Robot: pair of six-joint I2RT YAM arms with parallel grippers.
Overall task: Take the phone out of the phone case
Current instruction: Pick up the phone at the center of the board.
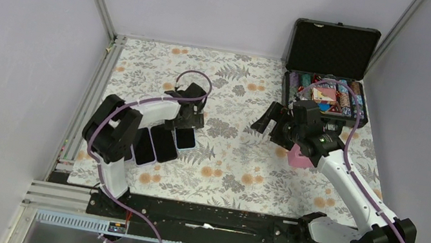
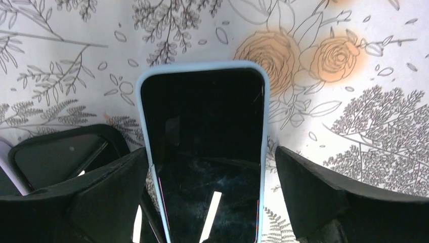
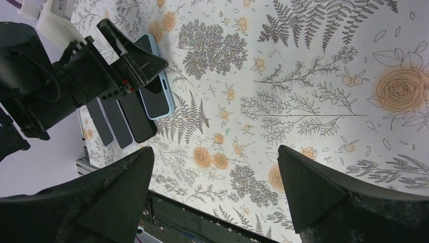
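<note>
Left gripper [image 2: 212,154] hung over the phone [image 2: 202,121] in its pale blue case [image 2: 264,116], left side of counter [image 1: 232,163]; jaws wide, astride it, contact unclear. Right gripper [image 1: 271,125] jaws stood wide, empty. Advice: close squarely on case edges, then peel

Plain lavender-grey walls [image 1: 218,4] — a floral cloth [image 1: 239,164] spread between them, metal rails [image 1: 89,95] alongside.

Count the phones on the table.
4, in a row: the blue-cased phone under the left gripper, the black-cased phone beside it, the pale-cased phone next, then one more; the left arm may hide more.
</note>
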